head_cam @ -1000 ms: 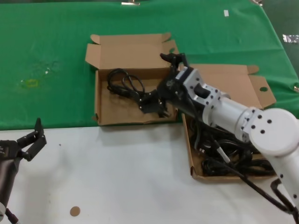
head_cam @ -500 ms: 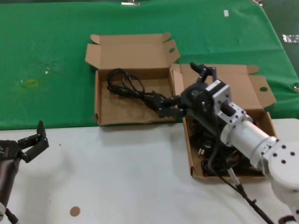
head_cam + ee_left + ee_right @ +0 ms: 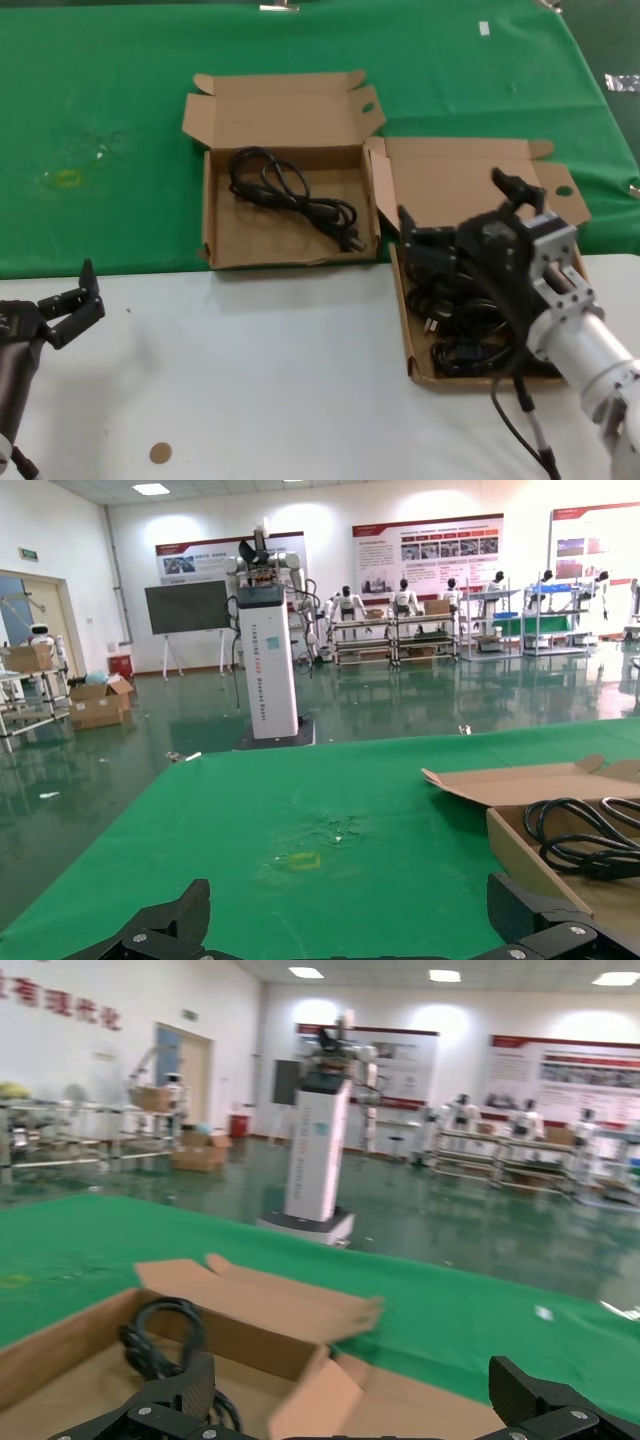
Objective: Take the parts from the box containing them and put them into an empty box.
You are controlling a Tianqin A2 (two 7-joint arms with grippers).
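Observation:
The left cardboard box (image 3: 250, 238) lies open on the green cloth and holds one black cord (image 3: 292, 194) on its floor. That cord (image 3: 160, 1335) also shows in the right wrist view. The right box (image 3: 470, 178) holds a tangle of several black cords (image 3: 462, 322). My right gripper (image 3: 465, 212) hovers open and empty over the right box's far end, near the wall between the boxes. My left gripper (image 3: 72, 305) is parked open at the near left over the white table, far from both boxes.
Both lids stand folded back toward the far side. A small brown disc (image 3: 160, 452) lies on the white table (image 3: 280, 380) near the front. A yellowish mark (image 3: 65, 178) sits on the green cloth (image 3: 110, 80) at the left.
The right gripper has let go of a cord, which now lies in the left box. The gripper has swung back to the right, over the right box. The left arm stayed put.

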